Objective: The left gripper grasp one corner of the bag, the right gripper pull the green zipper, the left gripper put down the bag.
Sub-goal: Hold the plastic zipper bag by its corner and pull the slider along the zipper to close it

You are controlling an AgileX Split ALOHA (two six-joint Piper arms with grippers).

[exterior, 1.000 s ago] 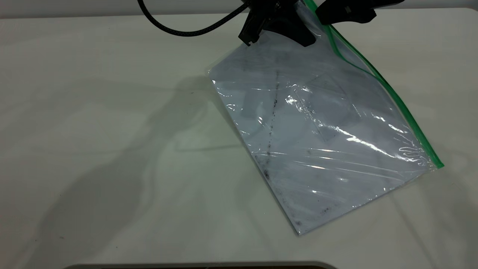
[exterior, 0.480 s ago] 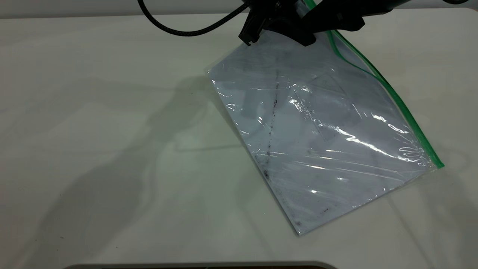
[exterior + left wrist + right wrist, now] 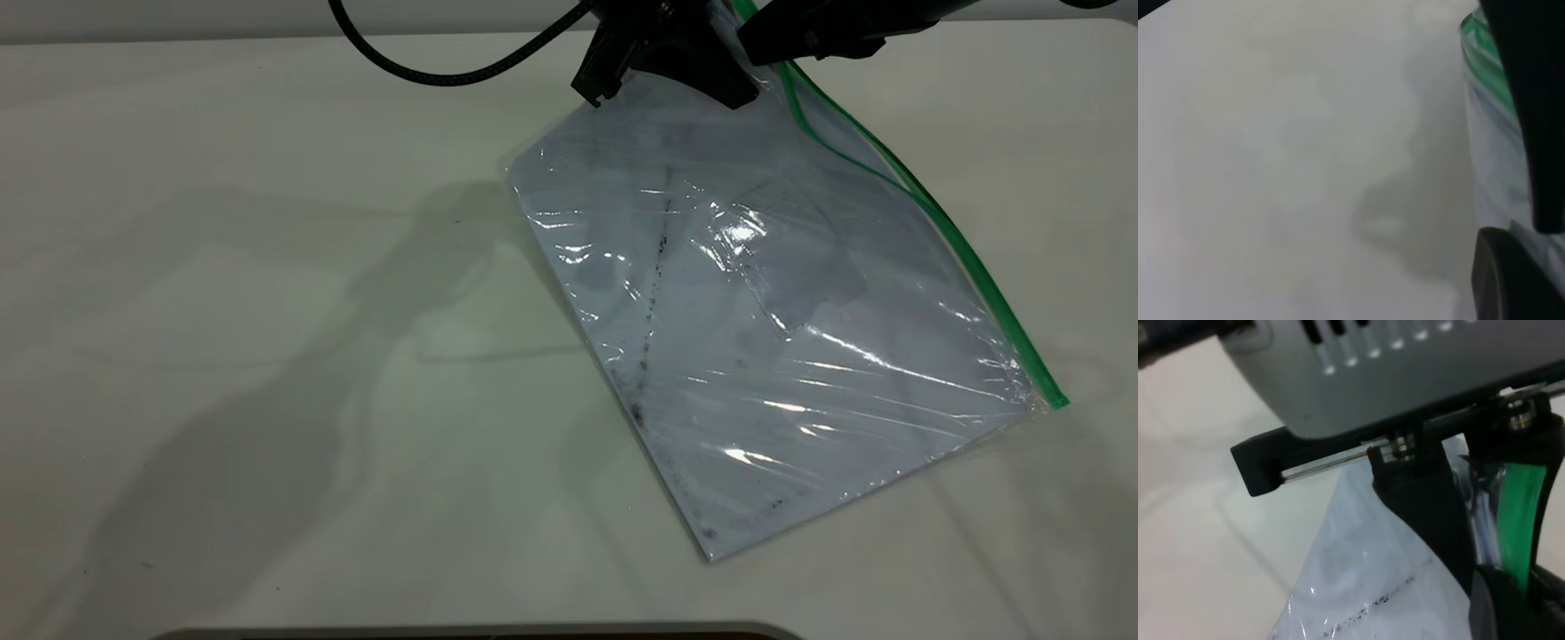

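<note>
The clear bag (image 3: 765, 338) with a white sheet and a dark smudge line hangs tilted, its near corner resting on the table. My left gripper (image 3: 685, 53) is shut on its far corner at the top edge of the exterior view. Its fingers (image 3: 1531, 100) clamp the plastic (image 3: 1491, 167) in the left wrist view. The green zipper (image 3: 969, 258) runs down the bag's right edge and gapes near the top. My right gripper (image 3: 787, 44) sits just right of the left one, shut on the green strip (image 3: 1518, 513). The strip passes between its fingertips (image 3: 1491, 607). The slider tab is hidden.
The white table (image 3: 222, 311) spreads to the left and front of the bag, crossed by arm shadows. A black cable (image 3: 427, 76) loops over the table's far edge. A dark rim (image 3: 480, 633) shows at the front edge.
My right gripper moved left against the left gripper, then back a little to the right. The bag shifted slightly right, and the gap along the green strip near the top widened.
</note>
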